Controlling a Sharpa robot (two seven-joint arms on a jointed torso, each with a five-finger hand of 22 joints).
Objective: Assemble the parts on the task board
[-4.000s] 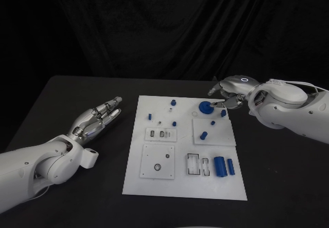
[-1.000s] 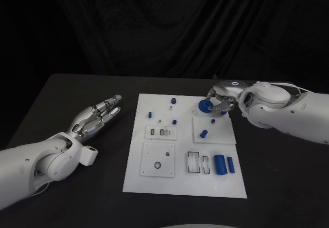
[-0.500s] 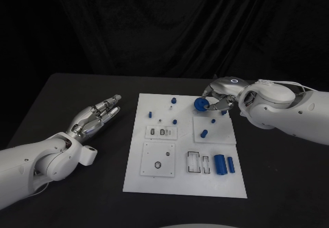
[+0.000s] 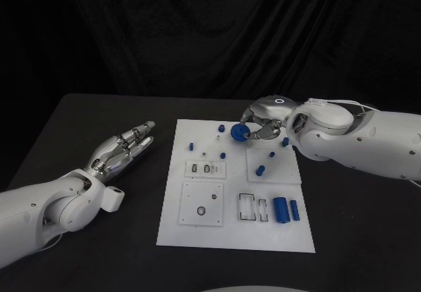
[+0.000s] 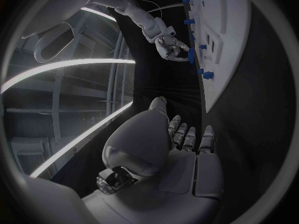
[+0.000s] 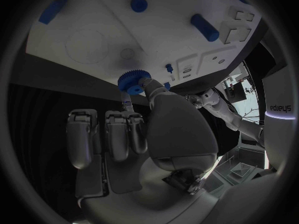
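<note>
The white task board (image 4: 232, 234) lies mid-table. My right hand (image 4: 260, 123) hovers over its far edge and pinches a blue toothed gear (image 4: 238, 134) between thumb and a finger, just right of a small blue peg (image 4: 222, 128). The right wrist view shows the same gear (image 6: 132, 81) at the fingertips of the right hand (image 6: 156, 129), above the board (image 6: 93, 35). My left hand (image 4: 123, 152) hovers open above the table left of the board, fingers stretched out and holding nothing. In the left wrist view the left hand (image 5: 181, 139) is flat and the right hand (image 5: 171, 47) is far off.
Small blue pegs stand on the board's far half (image 4: 191, 146) (image 4: 272, 154) (image 4: 260, 172). Two blue cylinders (image 4: 281, 210) (image 4: 295, 211) lie near the front right, beside white slotted insets (image 4: 249, 208). A square plate with a ring (image 4: 202, 207) sits front left.
My right hand has picked the blue gear up off the board's far right area and carried it leftward toward the far-edge peg. The left hand has stayed still.
</note>
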